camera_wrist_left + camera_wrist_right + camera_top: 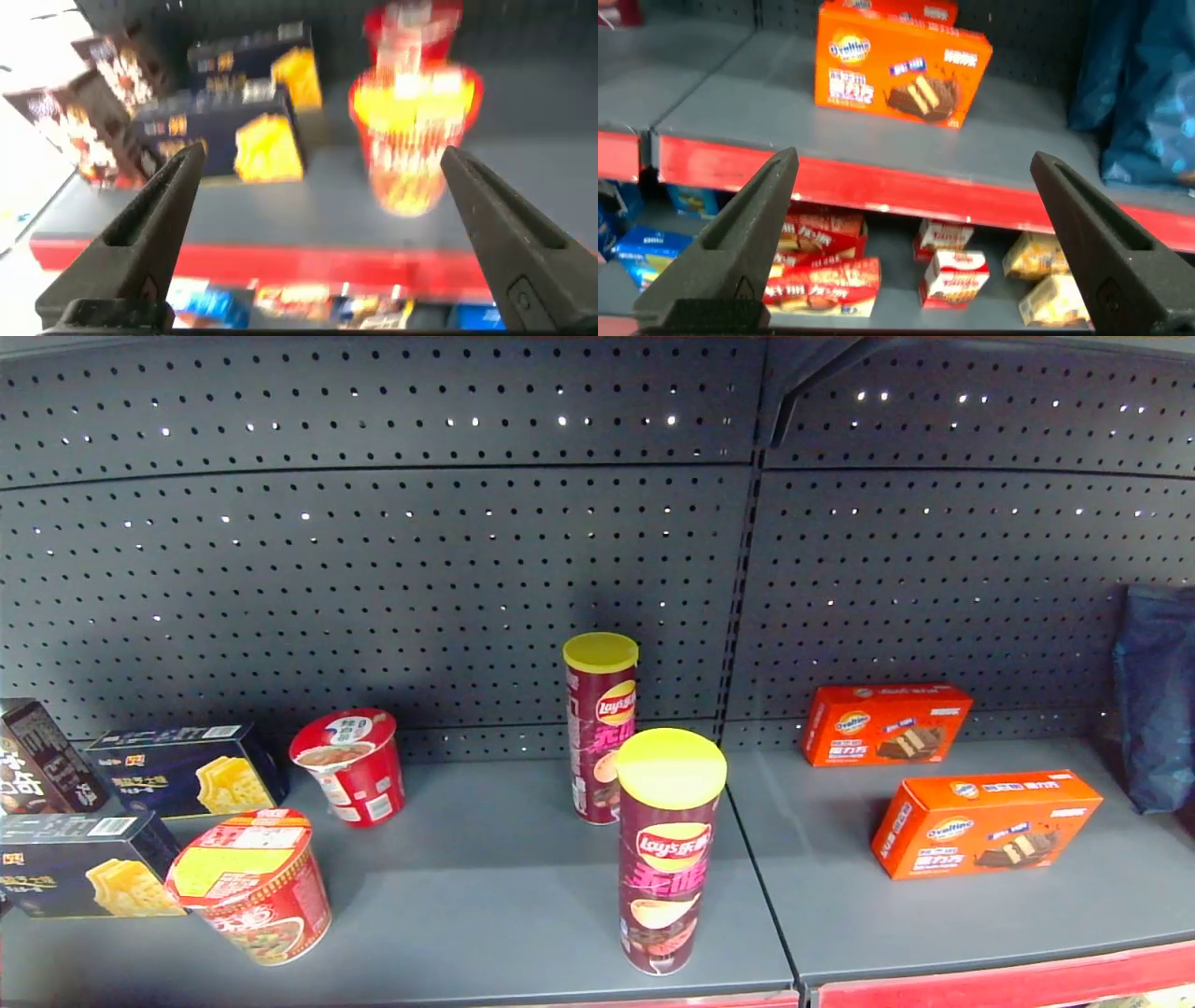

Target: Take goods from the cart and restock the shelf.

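Head view: I'd hold that light, slippery chip can round its middle; my left gripper and right gripper are wide open, empty.

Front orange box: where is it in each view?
Head: front orange box lower right, near the shelf's front edge.
Right wrist: front orange box top centre, blue bag beside it.
Left wrist: faces the noodle cup and dark boxes instead.
Shared landmark: red shelf edge.
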Controlling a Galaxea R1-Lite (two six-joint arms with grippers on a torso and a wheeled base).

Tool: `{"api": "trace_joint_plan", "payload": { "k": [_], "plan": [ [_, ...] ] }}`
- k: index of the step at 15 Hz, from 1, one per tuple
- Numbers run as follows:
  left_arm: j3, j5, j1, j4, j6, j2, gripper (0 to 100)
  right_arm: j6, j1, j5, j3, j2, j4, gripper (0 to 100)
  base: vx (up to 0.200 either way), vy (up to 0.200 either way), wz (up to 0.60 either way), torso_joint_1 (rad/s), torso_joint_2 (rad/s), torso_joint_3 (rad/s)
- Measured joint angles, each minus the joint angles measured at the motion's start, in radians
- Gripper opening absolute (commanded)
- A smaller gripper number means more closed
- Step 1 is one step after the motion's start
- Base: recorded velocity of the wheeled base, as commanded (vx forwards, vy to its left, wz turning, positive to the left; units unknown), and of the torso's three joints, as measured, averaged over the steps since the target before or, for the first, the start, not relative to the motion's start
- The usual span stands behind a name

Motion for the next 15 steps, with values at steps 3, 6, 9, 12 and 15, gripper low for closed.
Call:
{"api": "trace_joint_plan", "payload": {
  "k": [3, 6, 9, 12, 15],
  "plan": [
    [0.043, 0.01, 0.037, 0.148, 0.017, -0.134, 100, 0.055, 0.003, -0.029, -0.082, 0.044, 0.029, 100, 0.0, 0.0, 0.0, 0.0, 0.0, 0.0],
    [0.046, 0.015, 0.072, 0.31, 0.027, -0.291, 100, 0.043, 0.023, 0.068, -0.279, 0.23, 0.028, 100, 0.0, 0.0, 0.0, 0.0, 0.0, 0.0],
    [0.045, 0.016, 0.086, 0.331, 0.001, -0.344, 100, -0.043, 0.06, 0.138, -0.43, 0.455, 0.021, 100, 0.0, 0.0, 0.0, 0.0, 0.0, 0.0],
    [0.045, 0.017, 0.087, 0.332, -0.02, -0.36, 100, -0.107, 0.149, 0.125, -0.448, 0.641, -0.023, 100, 0.0, 0.0, 0.0, 0.0, 0.0, 0.0],
    [0.045, 0.016, 0.086, 0.335, -0.022, -0.361, 100, -0.049, 0.276, -0.025, -0.442, 0.791, -0.114, 100, 0.0, 0.0, 0.0, 0.0, 0.0, 0.0]
  ]
}}
